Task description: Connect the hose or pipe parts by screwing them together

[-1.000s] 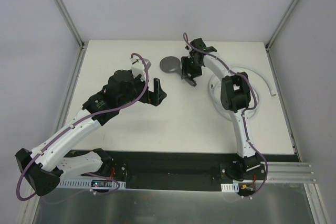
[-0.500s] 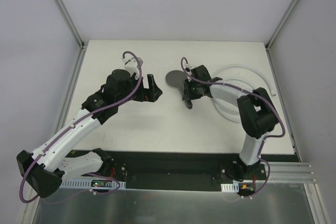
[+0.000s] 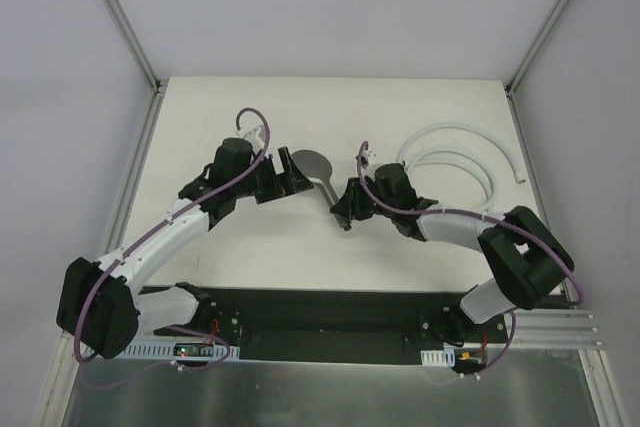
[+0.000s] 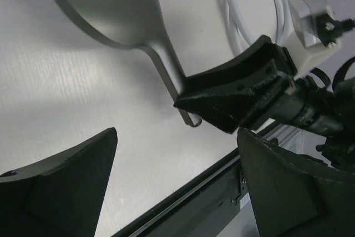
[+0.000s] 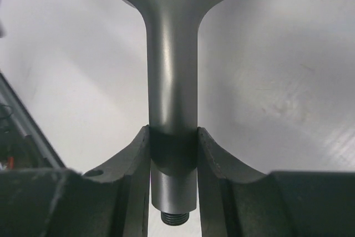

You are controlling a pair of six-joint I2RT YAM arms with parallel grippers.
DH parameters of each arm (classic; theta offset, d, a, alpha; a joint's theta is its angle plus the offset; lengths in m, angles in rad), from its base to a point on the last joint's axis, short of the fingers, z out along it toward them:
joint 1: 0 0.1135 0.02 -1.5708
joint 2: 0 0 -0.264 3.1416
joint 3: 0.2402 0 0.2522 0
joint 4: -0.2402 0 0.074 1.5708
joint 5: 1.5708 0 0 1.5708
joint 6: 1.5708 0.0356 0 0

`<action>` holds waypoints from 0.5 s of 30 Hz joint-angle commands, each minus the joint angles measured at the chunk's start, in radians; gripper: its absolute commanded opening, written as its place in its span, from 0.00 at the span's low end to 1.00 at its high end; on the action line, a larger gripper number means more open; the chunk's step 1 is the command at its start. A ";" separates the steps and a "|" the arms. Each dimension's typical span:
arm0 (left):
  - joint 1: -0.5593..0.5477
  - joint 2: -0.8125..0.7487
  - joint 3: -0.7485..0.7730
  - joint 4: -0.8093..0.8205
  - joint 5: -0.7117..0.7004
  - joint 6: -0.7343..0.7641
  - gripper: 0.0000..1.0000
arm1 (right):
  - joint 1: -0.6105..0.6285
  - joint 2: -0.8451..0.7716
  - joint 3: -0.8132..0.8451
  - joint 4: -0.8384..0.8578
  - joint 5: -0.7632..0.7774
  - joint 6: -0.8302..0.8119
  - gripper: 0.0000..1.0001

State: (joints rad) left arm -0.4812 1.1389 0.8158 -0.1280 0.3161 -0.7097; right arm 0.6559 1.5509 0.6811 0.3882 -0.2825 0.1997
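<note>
The dark grey shower head [image 3: 312, 163] is near the table's middle, its handle pointing to the front right. My right gripper [image 3: 346, 209] is shut on the handle [image 5: 171, 70] close to its end, and the threaded tip [image 5: 175, 216] sticks out behind the fingers. My left gripper [image 3: 286, 176] is open and empty just left of the round head [image 4: 111, 9]. The left wrist view shows the right gripper [image 4: 238, 95] clamped on the handle. The pale coiled hose [image 3: 452, 158] lies at the back right, apart from both grippers.
The black strip of the table's near edge [image 3: 330, 309] runs in front of both arms. White side walls with metal corner posts [image 3: 120, 17] enclose the table. A purple cable [image 3: 250, 119] loops over my left wrist.
My right gripper has shut on the shower head's handle and drawn it toward the front, uncovering the hose coil. My left gripper has moved down, close to the round head.
</note>
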 commanded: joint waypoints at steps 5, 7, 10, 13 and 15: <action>-0.031 0.127 -0.063 0.287 0.055 -0.102 0.86 | 0.062 -0.193 -0.106 0.347 -0.044 0.104 0.01; -0.048 0.165 -0.058 0.324 0.054 -0.120 0.85 | 0.077 -0.209 -0.121 0.371 -0.040 0.115 0.01; -0.085 0.215 -0.044 0.366 0.058 -0.139 0.82 | 0.089 -0.215 -0.147 0.406 -0.027 0.130 0.01; -0.103 0.260 -0.038 0.390 0.063 -0.168 0.76 | 0.100 -0.218 -0.164 0.434 -0.021 0.141 0.01; -0.106 0.281 -0.046 0.430 0.078 -0.188 0.71 | 0.103 -0.219 -0.172 0.439 -0.011 0.147 0.01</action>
State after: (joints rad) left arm -0.5770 1.3865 0.7586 0.1791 0.3511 -0.8433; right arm 0.7437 1.3785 0.5102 0.6548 -0.2905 0.3218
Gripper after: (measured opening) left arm 0.751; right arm 0.329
